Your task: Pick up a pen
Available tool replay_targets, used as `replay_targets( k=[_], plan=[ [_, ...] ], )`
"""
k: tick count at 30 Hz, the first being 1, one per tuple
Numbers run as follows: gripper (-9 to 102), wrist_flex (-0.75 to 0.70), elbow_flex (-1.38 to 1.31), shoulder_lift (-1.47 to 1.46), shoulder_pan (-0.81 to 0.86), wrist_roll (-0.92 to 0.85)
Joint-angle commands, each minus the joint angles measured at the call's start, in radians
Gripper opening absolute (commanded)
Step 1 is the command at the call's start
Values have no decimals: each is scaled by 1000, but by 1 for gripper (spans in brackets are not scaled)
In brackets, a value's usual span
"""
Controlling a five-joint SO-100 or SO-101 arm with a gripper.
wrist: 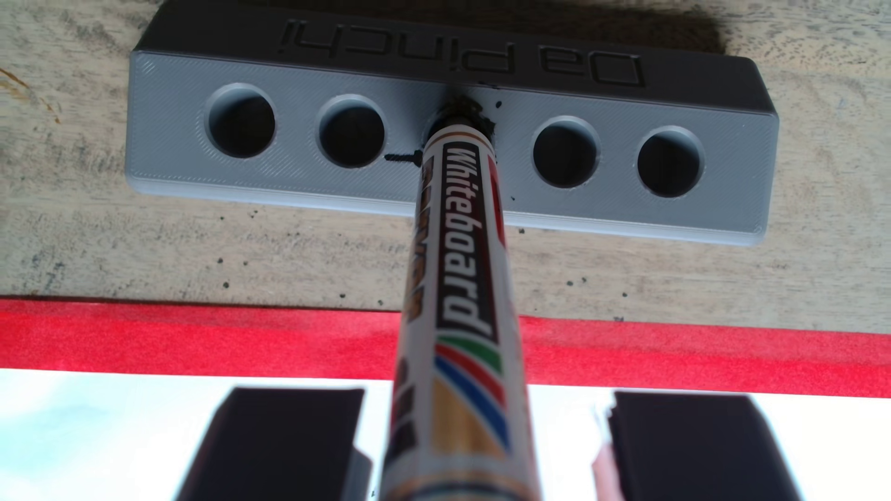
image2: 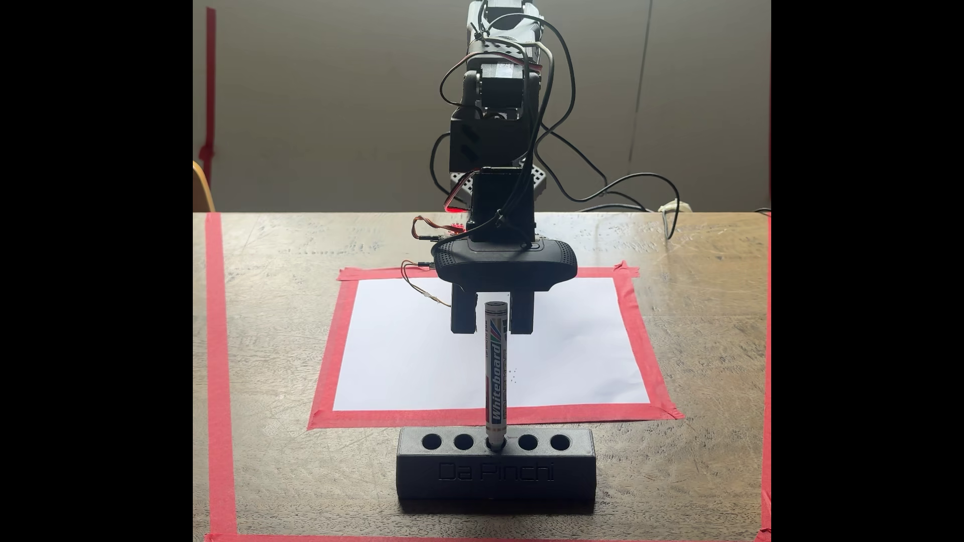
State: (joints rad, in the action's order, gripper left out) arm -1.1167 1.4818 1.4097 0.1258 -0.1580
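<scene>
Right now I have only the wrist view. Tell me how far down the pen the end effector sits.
Observer: In the fixed view the end effector flanks just the top stretch of the pen; most of the barrel is below the fingertips.
Operator: Report the clearance above the pen.
Observer: Its black top end stops short of the body the fingers hang from; a strip of white paper shows between.
Operator: Check the pen's lean.
Observer: It stands close to upright in the middle hole of the block.
</scene>
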Motion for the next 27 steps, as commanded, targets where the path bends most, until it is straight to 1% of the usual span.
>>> replay_targets(
  k=[1,13,19,27],
  plan=[
    [97,9,-69,25,-5,-5],
    [95,9,-77,29,5,-2],
    [80,9,-75,35,0,-5],
    [65,21,-77,35,3,-6]
  ],
)
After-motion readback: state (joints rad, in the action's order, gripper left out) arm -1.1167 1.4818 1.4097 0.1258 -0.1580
